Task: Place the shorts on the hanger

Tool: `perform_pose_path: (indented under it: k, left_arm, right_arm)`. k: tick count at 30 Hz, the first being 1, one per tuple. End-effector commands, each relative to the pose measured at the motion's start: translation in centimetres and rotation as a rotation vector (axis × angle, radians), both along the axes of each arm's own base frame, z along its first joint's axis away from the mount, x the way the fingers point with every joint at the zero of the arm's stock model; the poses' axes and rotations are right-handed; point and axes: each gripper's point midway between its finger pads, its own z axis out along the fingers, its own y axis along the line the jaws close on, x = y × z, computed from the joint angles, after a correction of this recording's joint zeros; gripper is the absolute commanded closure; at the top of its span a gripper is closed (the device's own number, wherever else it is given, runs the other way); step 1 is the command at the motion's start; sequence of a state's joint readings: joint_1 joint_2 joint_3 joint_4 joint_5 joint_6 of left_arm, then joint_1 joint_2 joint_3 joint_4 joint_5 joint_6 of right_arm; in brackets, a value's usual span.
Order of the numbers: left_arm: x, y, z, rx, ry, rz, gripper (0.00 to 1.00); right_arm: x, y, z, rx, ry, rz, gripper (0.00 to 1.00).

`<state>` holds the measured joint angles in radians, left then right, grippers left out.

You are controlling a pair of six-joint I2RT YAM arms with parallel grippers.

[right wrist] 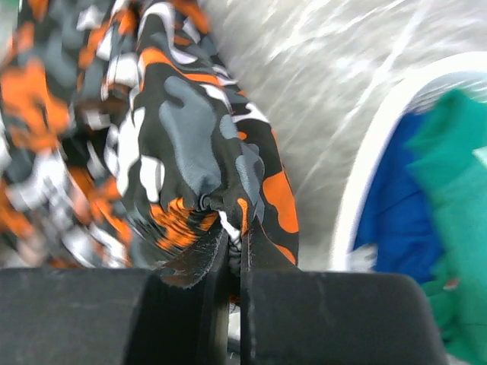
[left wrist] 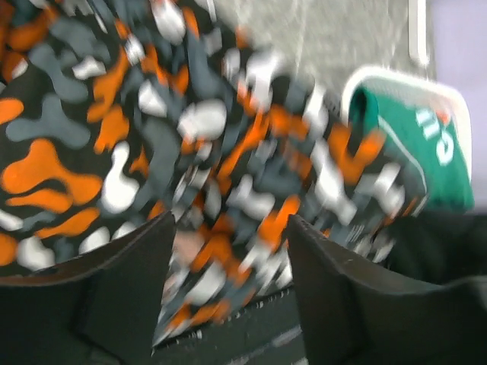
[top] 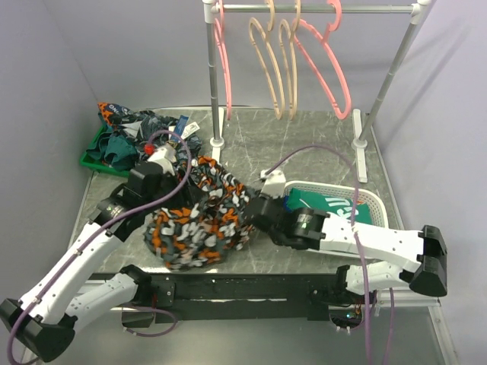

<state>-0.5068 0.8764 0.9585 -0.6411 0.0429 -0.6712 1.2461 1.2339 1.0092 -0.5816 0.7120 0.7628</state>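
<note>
The shorts (top: 199, 220), printed in orange, black, grey and white, hang bunched from my right gripper between my two arms. My right gripper (top: 257, 213) is at the shorts' right edge. In the right wrist view it (right wrist: 240, 245) is shut on a pinched fold of the shorts (right wrist: 183, 129). My left gripper (top: 185, 185) is over the shorts' far left side. In the left wrist view it (left wrist: 228, 255) is open, with the shorts (left wrist: 152, 129) spread just beyond its fingers (left wrist: 125, 285). A pink hanger (top: 329, 62) hangs on the rack's right side, and another pink one (top: 221, 57) on its left.
Two beige hangers (top: 275, 72) hang between the pink ones on the rack (top: 319, 8), whose posts stand at the table's back. A white basket (top: 378, 199) with the green jersey (top: 329, 205) sits on the right. A green bin (top: 90, 158) of dark clothes is at the back left.
</note>
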Motion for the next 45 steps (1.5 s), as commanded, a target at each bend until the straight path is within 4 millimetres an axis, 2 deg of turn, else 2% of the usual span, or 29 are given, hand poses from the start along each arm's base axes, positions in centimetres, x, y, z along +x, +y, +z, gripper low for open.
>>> perform_pose_path:
  k: [1,2,3,5,7,8,10,11,12,14,15,17,19,22,26,29,33,34,36,37,38,39,40,41,44,45]
  left_arm:
    - [-2.5,-2.6,-1.0,-0.001,0.013,-0.112,0.37]
    - [-3.0,-2.8,-2.2,0.007,0.042,-0.103,0.41]
    - [-4.4,-4.1,-2.7,0.006,0.058,-0.159,0.42]
    - [-5.5,-4.9,-4.4,0.017,0.093,-0.159,0.45]
    - [-7.2,-5.9,-5.6,0.060,0.106,-0.190,0.47]
    - [-8.8,-6.8,-6.1,0.067,0.123,-0.226,0.50]
    - [-9.7,-7.5,-6.6,0.081,0.132,-0.205,0.52]
    - [-10.4,-7.8,-7.0,0.084,0.139,-0.209,0.53]
    - [-12.2,-8.8,-7.3,0.092,0.143,-0.260,0.52]
    - [-12.8,-9.1,-9.1,0.122,0.159,-0.203,0.45]
    - [-14.1,-9.6,-9.8,0.134,0.165,-0.223,0.42]
    - [-14.5,-10.7,-11.4,0.141,0.168,-0.190,0.41]
    - [-13.8,-10.8,-13.3,0.168,0.165,-0.123,0.30]
    - [-12.7,-11.9,-13.9,0.153,0.131,-0.072,0.27]
    - [-10.8,-11.0,-15.2,0.228,0.080,0.061,0.28]
    - [-9.9,-9.9,-16.0,0.254,0.053,0.142,0.33]
    - [-7.9,-8.3,-15.0,0.289,-0.048,0.266,0.46]
    - [-7.6,-8.4,-14.1,0.280,-0.062,0.291,0.57]
    - [-7.1,-7.1,-13.0,0.339,-0.106,0.310,0.65]
    - [-6.9,-7.2,-12.0,0.327,-0.112,0.323,0.78]
    - [-7.0,-6.2,-11.4,0.375,-0.123,0.322,0.86]
    - [-6.9,-5.8,-10.2,0.357,-0.129,0.327,0.95]
    - [-6.8,-5.7,-8.7,0.343,-0.139,0.325,0.99]
    - [-7.0,-5.1,-7.8,0.352,-0.143,0.312,0.99]
    - [-7.3,-4.6,-2.4,0.262,-0.166,0.224,0.99]
    - [-7.4,-4.1,-0.1,0.187,-0.182,0.212,0.99]
  right_arm:
    - [2.9,-3.0,2.9,-0.034,-0.052,-0.112,1.00]
    - [3.2,-3.1,3.5,-0.034,-0.060,-0.112,1.00]
    - [3.4,-3.1,3.6,-0.036,-0.060,-0.114,1.00]
    - [3.8,-3.0,3.5,-0.041,-0.053,-0.107,1.00]
    - [3.9,-2.9,3.3,-0.046,-0.048,-0.104,1.00]
    - [3.9,-2.9,3.3,-0.044,-0.044,-0.101,1.00]
    - [3.8,-2.8,3.3,-0.041,-0.041,-0.095,1.00]
    - [3.9,-2.8,3.4,-0.033,-0.042,-0.098,1.00]
    - [3.7,-2.7,3.4,-0.029,-0.038,-0.088,1.00]
    - [3.7,-2.7,3.9,-0.013,-0.043,-0.088,1.00]
    - [3.6,-2.7,4.1,-0.002,-0.043,-0.085,1.00]
    - [3.5,-2.7,4.4,0.012,-0.041,-0.082,1.00]
    - [3.2,-2.6,4.6,0.038,-0.034,-0.071,1.00]
    - [2.7,-2.4,4.6,0.079,-0.019,-0.053,1.00]
    - [2.2,-2.6,4.9,0.113,-0.010,-0.042,1.00]
    - [1.7,-2.5,5.5,0.156,-0.006,-0.028,1.00]
    - [1.1,-3.0,6.1,0.197,-0.006,-0.018,1.00]
    - [1.1,-3.1,6.0,0.197,-0.005,-0.020,1.00]
    - [1.1,-3.8,6.3,0.187,-0.011,-0.034,1.00]
    - [1.1,-3.9,6.6,0.188,-0.017,-0.037,1.00]
    - [1.1,-4.0,6.9,0.189,-0.022,-0.037,1.00]
    - [1.1,-4.4,7.2,0.188,-0.028,-0.043,1.00]
    - [1.1,-4.5,7.6,0.189,-0.038,-0.044,1.00]
    - [1.2,-4.8,7.9,0.187,-0.046,-0.049,1.00]
    - [1.4,-5.9,9.3,0.169,-0.080,-0.067,1.00]
    - [1.4,-6.3,10.2,0.172,-0.096,-0.073,1.00]
